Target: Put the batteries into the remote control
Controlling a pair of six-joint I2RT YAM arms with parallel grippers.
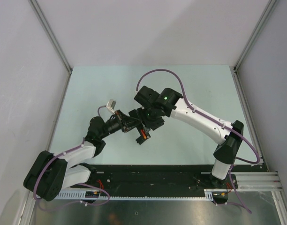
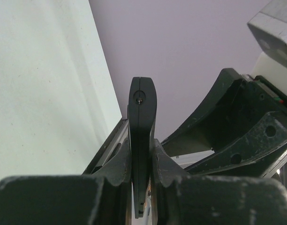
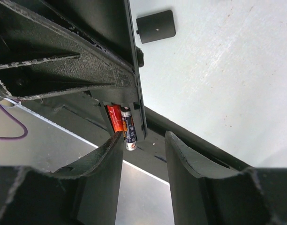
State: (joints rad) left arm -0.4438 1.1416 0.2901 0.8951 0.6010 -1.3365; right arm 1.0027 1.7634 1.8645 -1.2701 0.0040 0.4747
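My left gripper (image 2: 142,157) is shut on the remote control (image 2: 142,122), a slim black bar seen edge-on between its fingers. From above, the remote (image 1: 140,133) hangs over the table's middle, with both grippers meeting there. In the right wrist view the remote's open compartment end (image 3: 134,101) holds a red battery (image 3: 114,119) and a dark battery (image 3: 129,132). The dark one pokes out past the end. My right gripper (image 3: 144,140) stands open just below that end, its left fingertip (image 3: 113,147) close to the batteries, nothing between its fingers. The small black cover (image 3: 155,26) lies flat on the table.
The pale green table (image 1: 110,89) is walled by grey panels on three sides. A black base strip (image 1: 157,174) and a metal ledge (image 3: 139,197) run along the near edge, below the held remote. A purple cable (image 1: 167,72) loops over the right arm.
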